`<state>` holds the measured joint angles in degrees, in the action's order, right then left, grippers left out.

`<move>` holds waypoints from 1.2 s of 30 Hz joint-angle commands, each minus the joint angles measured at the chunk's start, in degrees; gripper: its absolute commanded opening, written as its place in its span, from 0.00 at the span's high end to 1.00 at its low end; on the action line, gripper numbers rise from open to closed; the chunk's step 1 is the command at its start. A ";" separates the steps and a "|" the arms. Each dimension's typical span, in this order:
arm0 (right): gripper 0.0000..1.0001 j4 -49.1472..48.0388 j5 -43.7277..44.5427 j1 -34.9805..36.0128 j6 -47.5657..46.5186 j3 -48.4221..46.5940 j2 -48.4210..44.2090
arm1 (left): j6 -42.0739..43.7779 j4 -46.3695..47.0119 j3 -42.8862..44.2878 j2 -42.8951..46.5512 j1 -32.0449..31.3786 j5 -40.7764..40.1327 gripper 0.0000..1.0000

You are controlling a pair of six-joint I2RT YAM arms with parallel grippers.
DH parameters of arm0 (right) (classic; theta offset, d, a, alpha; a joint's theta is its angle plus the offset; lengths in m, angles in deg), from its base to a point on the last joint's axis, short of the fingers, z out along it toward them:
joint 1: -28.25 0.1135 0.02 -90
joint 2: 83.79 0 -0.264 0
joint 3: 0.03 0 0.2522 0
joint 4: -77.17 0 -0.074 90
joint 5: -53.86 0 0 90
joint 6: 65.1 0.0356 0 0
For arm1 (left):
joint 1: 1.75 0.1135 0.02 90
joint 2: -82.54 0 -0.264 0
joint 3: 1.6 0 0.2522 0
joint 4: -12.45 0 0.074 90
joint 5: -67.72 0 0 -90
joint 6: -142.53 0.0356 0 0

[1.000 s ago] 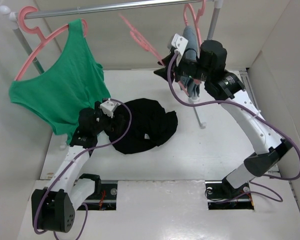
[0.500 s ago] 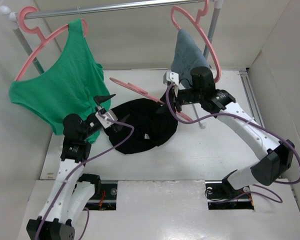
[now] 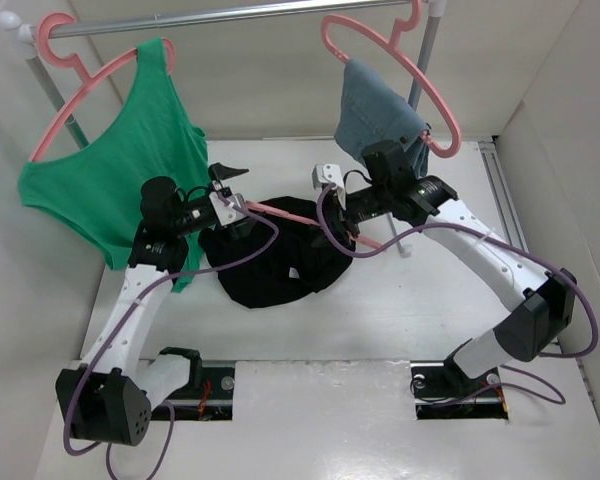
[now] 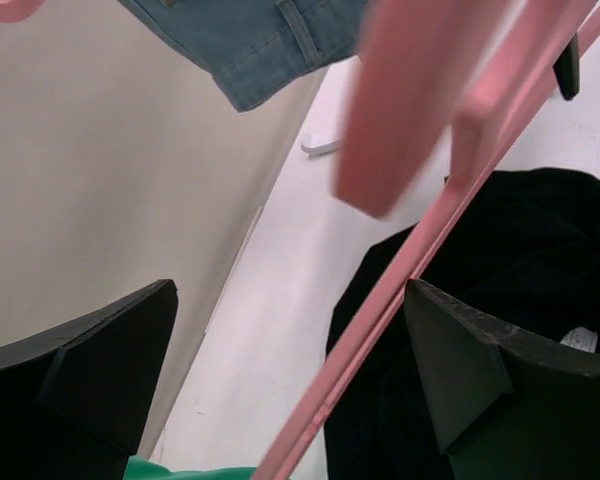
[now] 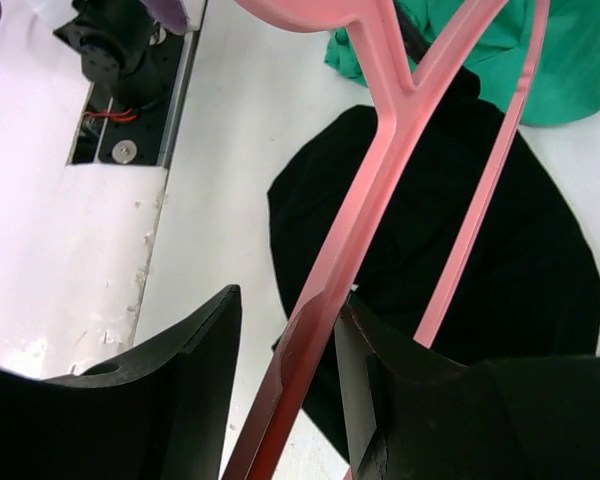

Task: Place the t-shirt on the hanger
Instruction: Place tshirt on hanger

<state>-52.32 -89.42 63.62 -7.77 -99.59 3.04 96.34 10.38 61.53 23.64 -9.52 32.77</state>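
The black t-shirt [image 3: 280, 265] lies crumpled on the white table between the arms; it also shows in the left wrist view [image 4: 540, 260] and the right wrist view [image 5: 410, 260]. The pink hanger [image 3: 290, 212] is held level well above it. My right gripper [image 3: 332, 215] is shut on the hanger's bar [image 5: 370, 200], which lies against one finger [image 5: 380, 400] of the right gripper [image 5: 288, 300]. My left gripper [image 3: 228, 192] is open at the hanger's left end. In the left wrist view the hanger bar [image 4: 420, 250] runs between the spread fingers of the left gripper [image 4: 288, 290], untouched.
A green tank top [image 3: 120, 190] hangs on a pink hanger at the rail's left. A blue-grey denim garment [image 3: 375, 105] hangs on another pink hanger [image 3: 420, 85] at the right. The metal rail [image 3: 230, 15] crosses the back. Cardboard walls [image 3: 570, 120] close in the sides.
My right gripper has brought the hanger down from the rail to well above the t-shirt. My left arm has risen and swung right, and its open fingers now straddle the hanger's end.
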 commanded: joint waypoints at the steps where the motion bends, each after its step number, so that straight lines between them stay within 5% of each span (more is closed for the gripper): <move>1: 1.00 0.96 -1.92 0.92 -3.19 -2.71 -0.43 | 5.22 -4.64 2.49 -1.48 0.12 3.75 0.12; 7: 1.00 -0.71 -0.16 1.45 -3.19 -2.71 -0.43 | 14.79 -18.08 3.72 -2.98 -1.01 4.89 0.58; 8: 1.00 -0.72 -0.16 1.45 -3.19 -2.71 -0.43 | 17.51 -20.71 3.72 -2.98 -1.02 4.89 0.75; 11: 1.00 -1.24 0.62 1.45 -3.19 -2.71 -0.43 | 17.01 -21.35 3.19 -2.98 -1.63 4.89 1.00; 13: 0.93 -1.24 4.13 1.97 -3.19 -3.23 -0.43 | 15.16 -20.74 3.19 -1.93 -1.63 4.89 1.00; 20: 0.10 -8.88 27.85 6.09 -0.03 -2.54 -2.45 | 15.16 -23.45 4.86 -2.54 -1.63 6.65 1.00; 29: 0.07 -16.98 31.83 8.83 -6.70 0.98 -2.99 | 16.30 -25.48 5.48 -2.54 -1.63 8.67 1.00; 36: 0.21 -13.99 24.10 8.83 -8.03 -5.43 5.63 | 14.64 -23.82 6.01 -2.02 -1.63 9.20 1.00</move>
<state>-65.48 -61.61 72.43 -14.33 -101.68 5.83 112.40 -15.18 64.68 20.06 -11.03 38.36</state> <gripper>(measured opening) 0.791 0.071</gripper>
